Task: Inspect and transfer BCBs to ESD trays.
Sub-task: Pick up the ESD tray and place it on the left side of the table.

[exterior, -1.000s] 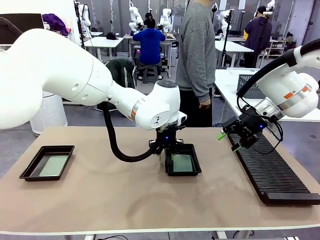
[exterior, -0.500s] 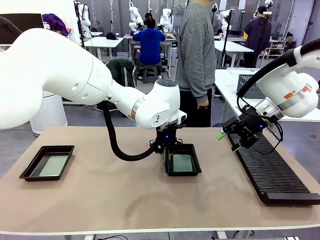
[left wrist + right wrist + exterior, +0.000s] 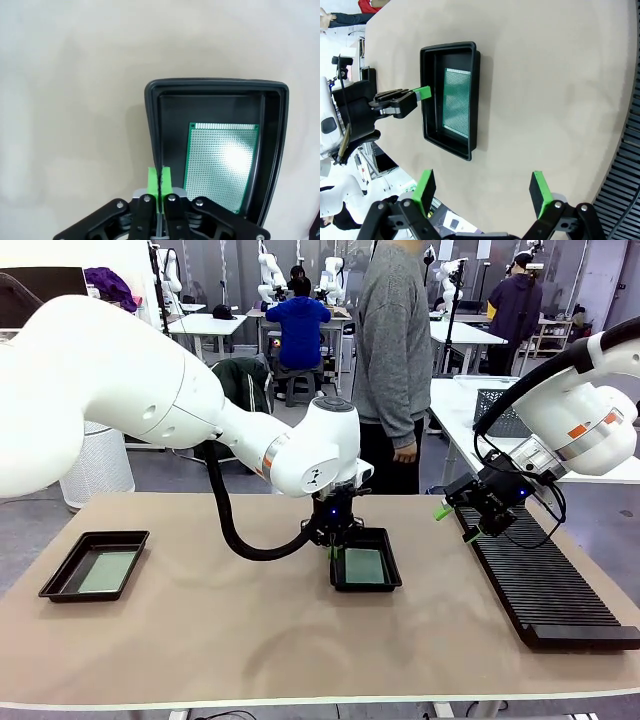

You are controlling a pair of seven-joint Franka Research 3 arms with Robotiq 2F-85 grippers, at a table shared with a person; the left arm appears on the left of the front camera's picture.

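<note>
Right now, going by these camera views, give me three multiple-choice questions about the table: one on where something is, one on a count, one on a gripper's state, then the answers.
1. Where is the left gripper?
A. at the middle ESD tray's near-left rim
B. above the long slotted rack
C. inside the left ESD tray

2. How many ESD trays hold a BCB?
A. none
B. one
C. two

3. How do the right gripper's fingers stand?
A. shut on a board
B. spread apart, nothing between them
C. shut, pads touching

Answers:
1 A, the left wrist view shows its pads beside that tray's wall.
2 C, a green BCB lies in the left tray and another in the middle tray.
3 B, the right wrist view shows a wide gap.
</note>
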